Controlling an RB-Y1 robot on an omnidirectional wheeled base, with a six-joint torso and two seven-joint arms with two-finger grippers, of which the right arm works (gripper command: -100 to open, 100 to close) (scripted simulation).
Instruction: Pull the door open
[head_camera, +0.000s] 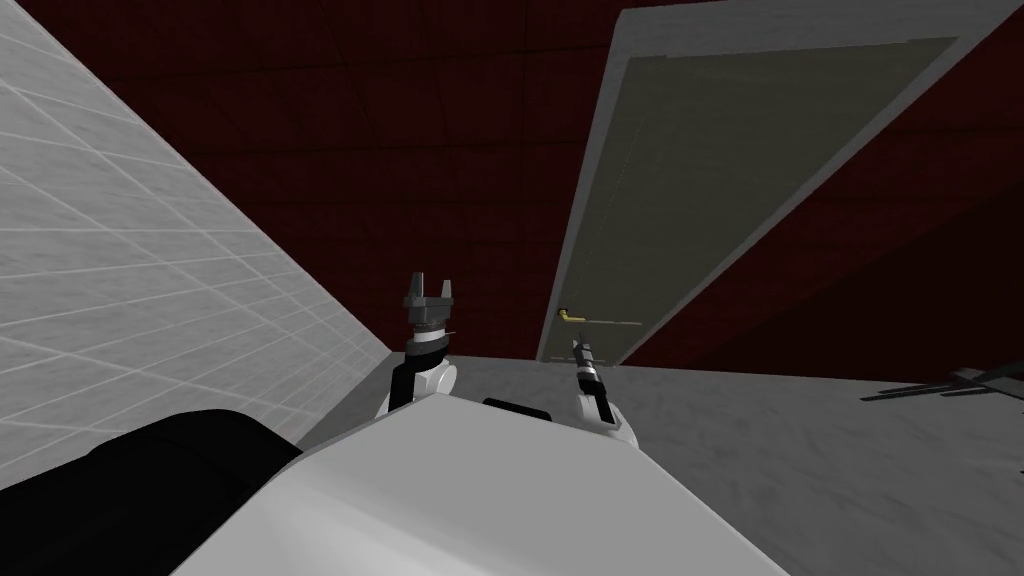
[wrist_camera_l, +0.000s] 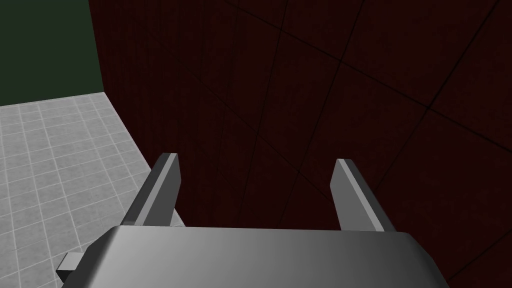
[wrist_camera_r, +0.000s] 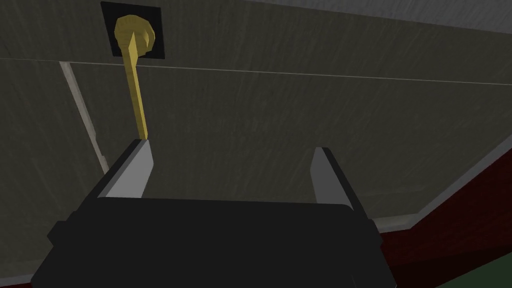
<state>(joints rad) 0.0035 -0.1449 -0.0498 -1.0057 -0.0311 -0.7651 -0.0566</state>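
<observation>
my right claw (wrist_camera_r: 231, 148) is spread apart facing the door (wrist_camera_r: 300, 115), one finger (wrist_camera_r: 131, 170) just beside the tip of the yellow handle (wrist_camera_r: 134, 85). i'd shift toward the handle until it sits between both fingers, then close. left claw (wrist_camera_l: 257, 162), apart too, idles away from the handle.

1. Your right gripper (wrist_camera_r: 231, 146) has its jaws standing wide apart with nothing between them.
2. Ahead of them is a dull olive-grey door (wrist_camera_r: 300, 110).
3. A yellow lever handle (wrist_camera_r: 135, 85) sits on a dark square plate (wrist_camera_r: 152, 25). Its free end reaches the tip of one jaw; you cannot tell whether they touch.
4. A light grey frame (wrist_camera_r: 400, 10) edges the door, with a dark red wall (wrist_camera_r: 465, 220) beyond.
</observation>
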